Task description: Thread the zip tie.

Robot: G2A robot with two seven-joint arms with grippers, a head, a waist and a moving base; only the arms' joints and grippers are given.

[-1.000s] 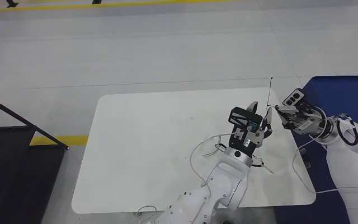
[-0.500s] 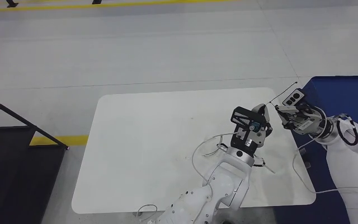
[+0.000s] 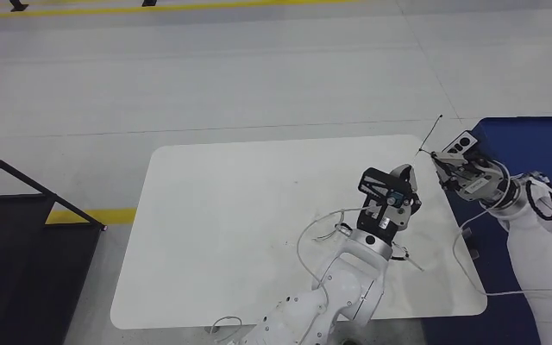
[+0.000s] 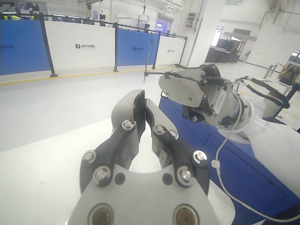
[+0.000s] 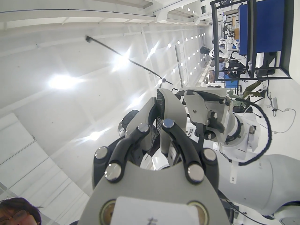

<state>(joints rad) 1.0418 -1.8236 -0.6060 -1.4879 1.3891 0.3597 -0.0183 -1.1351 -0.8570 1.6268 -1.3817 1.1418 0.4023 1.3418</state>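
Black zip tie point(image 4: 148, 57) is pinched near one end by the right gripper point(image 4: 164, 74) and held up in the air past the counter point(image 3: 216, 241) edge, probably so the strip hangs free for threading. Left gripper point(image 4: 145, 101) waits just beside it, fingers pressed together, looks empty.

Pale floor point(image 3: 259, 69), yellow line point(image 3: 172, 8), blue-white barrier panels point(image 4: 80, 47), ceiling lights point(image 5: 61, 81).
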